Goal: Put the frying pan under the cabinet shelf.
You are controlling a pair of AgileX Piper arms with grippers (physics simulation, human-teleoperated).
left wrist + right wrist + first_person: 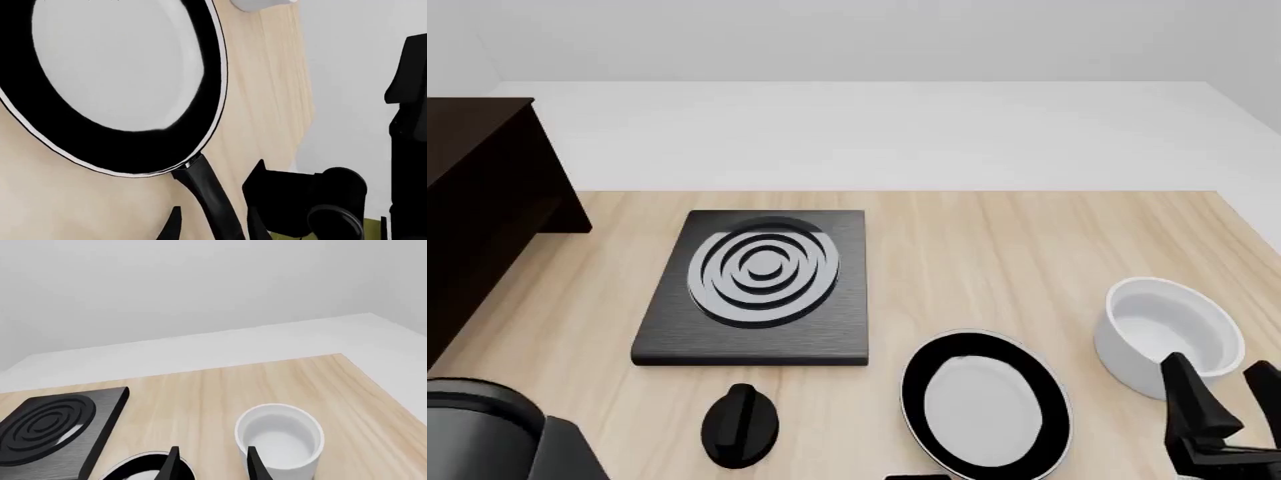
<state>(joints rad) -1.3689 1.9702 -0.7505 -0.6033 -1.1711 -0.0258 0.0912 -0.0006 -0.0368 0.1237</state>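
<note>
The frying pan [985, 410], black with a pale inside, lies flat on the table at the front, right of centre. In the left wrist view the pan [113, 65] fills the upper left of the frame and its black handle [210, 192] runs back between the fingers of my left gripper [215, 216]. That gripper is open, with a gap showing beside the handle. Its fingers are below the edge of the front view. My right gripper [1225, 388] is open and empty, just in front of the white bowl; it also shows in the right wrist view [212, 466]. The dark cabinet shelf [481, 210] stands at the far left.
A flat black slab with grey rings [761, 280] lies between cabinet and pan. A deep white bowl [1168, 335] stands to the pan's right, near the table's right edge. Part of my left arm [741, 425] sits at the front, left of the pan.
</note>
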